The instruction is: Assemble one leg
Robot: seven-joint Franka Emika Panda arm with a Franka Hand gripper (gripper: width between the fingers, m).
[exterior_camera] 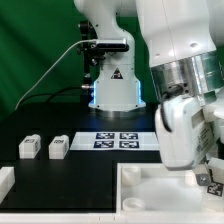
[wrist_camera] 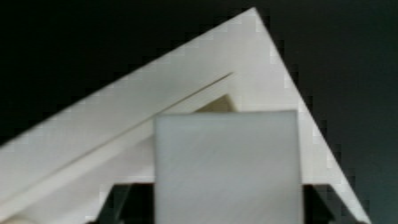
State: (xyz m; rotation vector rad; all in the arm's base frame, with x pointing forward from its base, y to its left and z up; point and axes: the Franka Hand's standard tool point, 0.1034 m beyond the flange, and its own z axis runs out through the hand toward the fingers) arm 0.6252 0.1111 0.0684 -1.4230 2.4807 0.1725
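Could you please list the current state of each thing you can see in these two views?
End effector: low over the tabletop part, a white block between its fingers.
Two legs: loose on the table, side by side.
Tabletop part: flat.
Marker board: flat, untouched.

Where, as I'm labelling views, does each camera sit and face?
Exterior view: off the arm, facing its base across the table; shows arm and gripper.
Wrist view: on the wrist, looking along the fingers at the held leg, the tray corner behind it; shows fingers only.
Shared: gripper, leg, tray.
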